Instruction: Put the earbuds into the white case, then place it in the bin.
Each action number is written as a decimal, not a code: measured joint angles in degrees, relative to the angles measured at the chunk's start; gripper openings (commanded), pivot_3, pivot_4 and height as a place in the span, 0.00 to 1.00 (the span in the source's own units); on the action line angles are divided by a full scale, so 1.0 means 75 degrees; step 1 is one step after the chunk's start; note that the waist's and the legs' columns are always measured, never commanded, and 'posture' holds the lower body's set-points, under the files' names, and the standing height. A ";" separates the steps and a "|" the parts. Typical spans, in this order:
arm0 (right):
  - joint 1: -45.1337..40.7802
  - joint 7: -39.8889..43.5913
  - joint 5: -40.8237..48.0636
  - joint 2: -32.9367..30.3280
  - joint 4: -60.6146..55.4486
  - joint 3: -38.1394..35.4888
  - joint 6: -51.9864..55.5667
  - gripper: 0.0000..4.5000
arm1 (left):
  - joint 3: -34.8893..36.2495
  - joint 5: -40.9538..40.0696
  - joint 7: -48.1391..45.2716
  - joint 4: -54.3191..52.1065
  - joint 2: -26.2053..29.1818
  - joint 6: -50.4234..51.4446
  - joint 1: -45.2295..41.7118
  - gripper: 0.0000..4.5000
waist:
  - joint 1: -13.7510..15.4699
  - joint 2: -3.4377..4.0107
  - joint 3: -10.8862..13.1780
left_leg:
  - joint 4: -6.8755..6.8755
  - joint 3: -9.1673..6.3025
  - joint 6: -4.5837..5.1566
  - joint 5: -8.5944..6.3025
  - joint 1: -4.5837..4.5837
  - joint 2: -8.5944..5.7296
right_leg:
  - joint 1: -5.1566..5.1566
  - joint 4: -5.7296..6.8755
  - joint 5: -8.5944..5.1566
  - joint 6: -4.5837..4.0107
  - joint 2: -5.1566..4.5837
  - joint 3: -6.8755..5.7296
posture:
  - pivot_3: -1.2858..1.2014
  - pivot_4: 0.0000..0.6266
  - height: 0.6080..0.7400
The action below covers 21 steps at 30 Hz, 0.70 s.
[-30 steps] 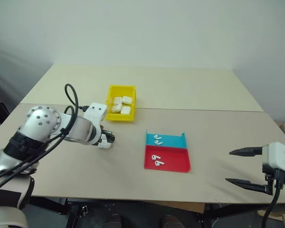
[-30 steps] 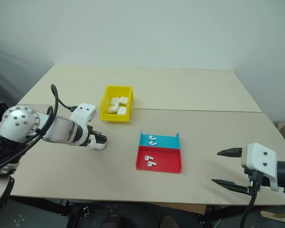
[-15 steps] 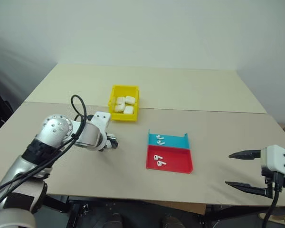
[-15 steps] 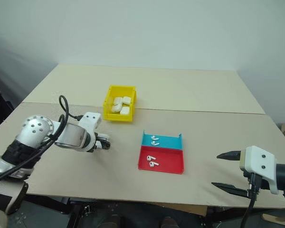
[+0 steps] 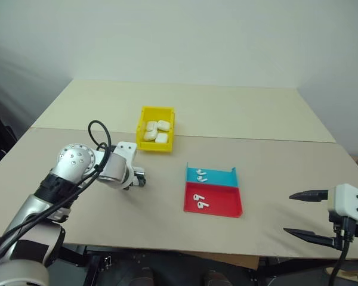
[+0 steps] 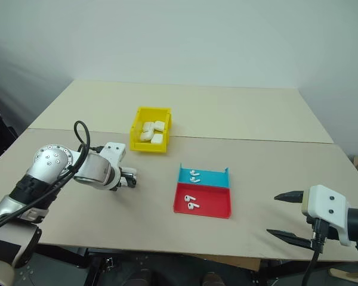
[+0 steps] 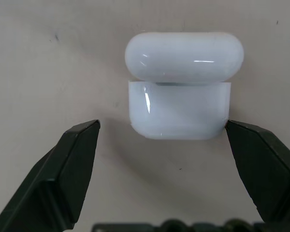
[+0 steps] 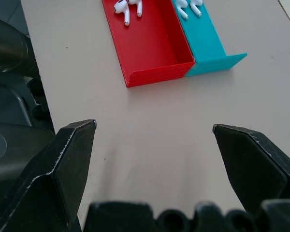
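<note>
A white case (image 7: 183, 87) lies on the table with a seam showing between its rounded lid and its body. My left gripper (image 7: 162, 124) points down at it, open, with one finger on each side of the body; the fingertip (image 7: 237, 130) on one side is right at the case's corner. In the head views my left gripper (image 5: 137, 177) sits low over the table, below the yellow bin (image 5: 156, 109). Two pairs of earbuds (image 5: 198, 201) lie in the flat red and blue tray (image 5: 221, 207). My right gripper (image 5: 288, 213) hangs open at the near right, empty.
The yellow bin holds several white cases (image 5: 154, 130). The tray stands mid-table, to the right of my left gripper, with its walls (image 8: 157, 75) toward my right gripper. The table's front edge runs just below both arms.
The camera view has shifted. My left gripper has sunk a little toward the table and its wrist has turned, with the elbow drawn in. The right gripper has kept its place.
</note>
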 measured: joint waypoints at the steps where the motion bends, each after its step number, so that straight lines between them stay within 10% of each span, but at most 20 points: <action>1: 0.0007 -0.0004 -0.0030 0.0006 -0.0003 0.0000 -0.0001 0.99 | -0.0022 0.0085 -0.0017 0.0020 -0.0026 0.0027 -0.0049 1.00 | 0.0002 0.0000 0.0000 | 0.0000 0.0000 0.0000 0.0000 -0.0001 -0.0001 | 0.0000 -0.0001 0.0000 0.0000 0.0000 0.0000 | 0.52 0.24 1.00; 21: 0.0050 -0.0165 -0.0136 0.0105 -0.0168 0.0001 -0.0001 0.99 | 0.0049 0.0638 -0.0334 0.0384 -0.0397 0.0285 -0.0200 1.00 | 0.0001 -0.0001 0.0000 | 0.0000 -0.0003 -0.0002 0.0001 -0.0001 -0.0005 | 0.0001 -0.0001 0.0000 0.0001 -0.0002 -0.0001 | 0.52 0.24 1.00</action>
